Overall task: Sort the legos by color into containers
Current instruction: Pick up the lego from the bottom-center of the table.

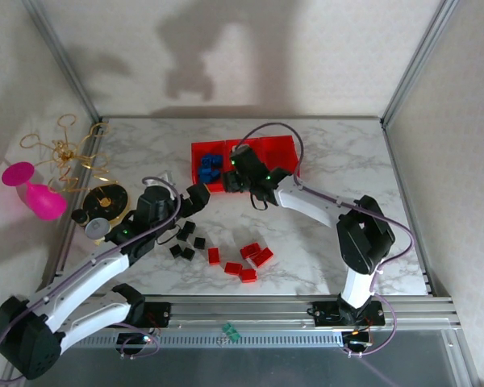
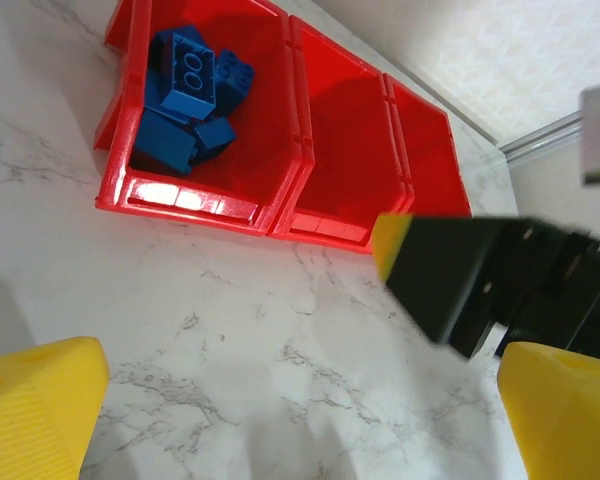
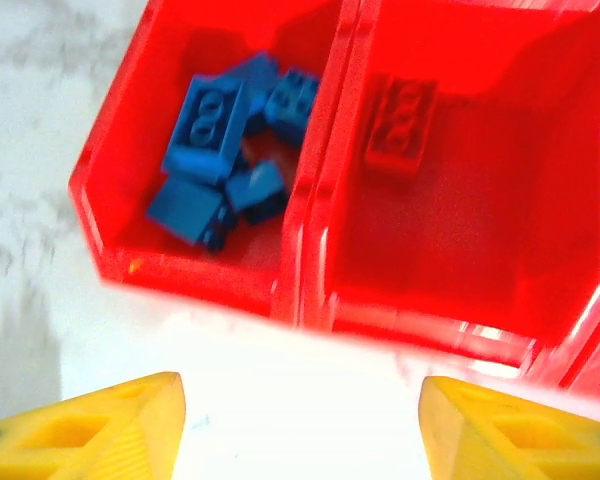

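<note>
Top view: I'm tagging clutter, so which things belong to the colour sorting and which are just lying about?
Job: red bins, blue legos, black legos, red legos.
Lying about: pink goblet, gold wire tangle, green piece, black disc.

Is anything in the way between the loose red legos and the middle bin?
Nothing visible lies on the marble between the red legos and the middle bin; the right gripper hangs open by its near wall.

Legos (image 3: 215, 150) heaped in left container (image 3: 110, 235); 1 lego (image 3: 400, 125) in middle container (image 3: 430, 300)
</note>
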Robot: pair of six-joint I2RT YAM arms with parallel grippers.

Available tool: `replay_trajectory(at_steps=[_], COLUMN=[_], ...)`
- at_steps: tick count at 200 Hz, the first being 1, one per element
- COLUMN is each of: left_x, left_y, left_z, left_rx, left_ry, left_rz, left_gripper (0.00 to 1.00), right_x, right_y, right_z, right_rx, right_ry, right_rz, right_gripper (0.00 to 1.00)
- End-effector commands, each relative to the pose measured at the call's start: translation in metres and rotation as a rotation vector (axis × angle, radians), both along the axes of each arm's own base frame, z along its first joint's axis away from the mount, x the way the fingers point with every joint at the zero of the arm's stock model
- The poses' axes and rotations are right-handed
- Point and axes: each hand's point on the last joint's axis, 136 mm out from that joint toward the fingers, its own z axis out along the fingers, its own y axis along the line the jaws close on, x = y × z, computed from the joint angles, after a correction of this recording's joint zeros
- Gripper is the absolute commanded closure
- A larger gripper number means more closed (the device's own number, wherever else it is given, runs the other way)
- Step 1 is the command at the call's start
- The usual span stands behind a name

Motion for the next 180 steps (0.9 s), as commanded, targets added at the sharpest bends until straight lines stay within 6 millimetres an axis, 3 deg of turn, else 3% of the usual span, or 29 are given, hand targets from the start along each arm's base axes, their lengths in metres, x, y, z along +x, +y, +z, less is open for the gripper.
replay_trajectory(at_steps=[1, 34, 96, 151, 180], left_x=[-0.012, -0.025, -0.041, -0.048, -0.053], left_y=[0.016, 0.028, 0.045, 0.057, 0.061], left_z=[-0.017, -0.026, -0.041, -0.043, -0.047], left_rx=[0.027, 0.029, 0.031, 0.043, 0.040], left_ry=[0.052, 0.073, 0.103, 0.104, 0.113], left_rz=[0.045, 0.073, 0.132, 0.173, 0.183], left_gripper=[0.00, 0.00, 0.00, 0.00, 0.00], right_x=[-0.033, -0.075, -0.133, -0.157, -0.176], right_y=[-0.001, 0.005, 0.034, 0.065, 0.062], right_z=[-0.010, -0.030, -0.068, -0.086, -0.106], right_rx=[-0.007, -0.016, -0.006, -0.006, -0.068], right_ry=[0.069, 0.144, 0.269, 0.310, 0.362], right_rz=[0.020, 0.061, 0.101, 0.156, 0.155], right_gripper=[0.35, 0.33, 0.27, 0.24, 0.24])
